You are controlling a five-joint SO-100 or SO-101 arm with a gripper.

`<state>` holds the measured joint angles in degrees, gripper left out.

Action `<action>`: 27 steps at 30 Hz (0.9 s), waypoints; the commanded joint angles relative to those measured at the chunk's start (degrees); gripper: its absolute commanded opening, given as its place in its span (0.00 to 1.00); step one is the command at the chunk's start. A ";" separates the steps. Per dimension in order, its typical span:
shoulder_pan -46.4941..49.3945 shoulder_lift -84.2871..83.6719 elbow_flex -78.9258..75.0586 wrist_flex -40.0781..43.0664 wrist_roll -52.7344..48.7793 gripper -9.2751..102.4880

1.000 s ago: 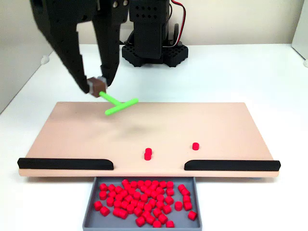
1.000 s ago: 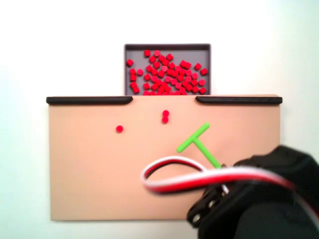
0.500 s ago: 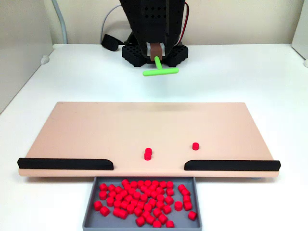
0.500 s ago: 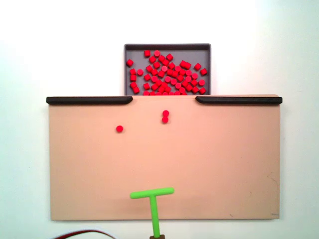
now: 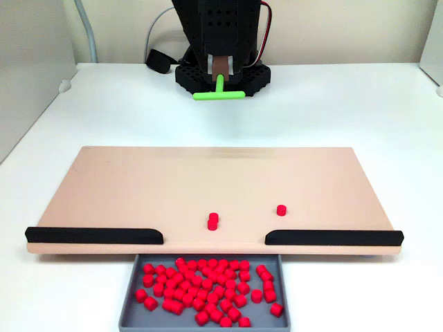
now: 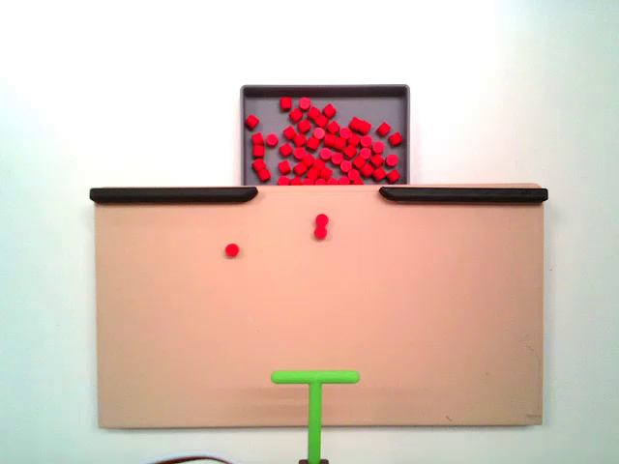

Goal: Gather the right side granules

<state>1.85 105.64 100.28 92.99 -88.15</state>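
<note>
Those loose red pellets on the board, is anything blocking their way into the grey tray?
The end of a black rail blocks the single one. The touching pair lies on bare board, facing the gap between the two black rails above the grey tray.

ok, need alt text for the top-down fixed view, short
Three red pellets lie loose on a tan board: a touching pair near the gap between two black rails, and a single one further left. Beyond the gap, a grey tray holds many more red pellets. A green T-shaped stick enters from the bottom edge.
</note>
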 commanded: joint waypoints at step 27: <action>3.52 -1.58 -3.96 -0.62 -4.22 0.08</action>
<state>5.98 101.16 98.44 92.29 -92.90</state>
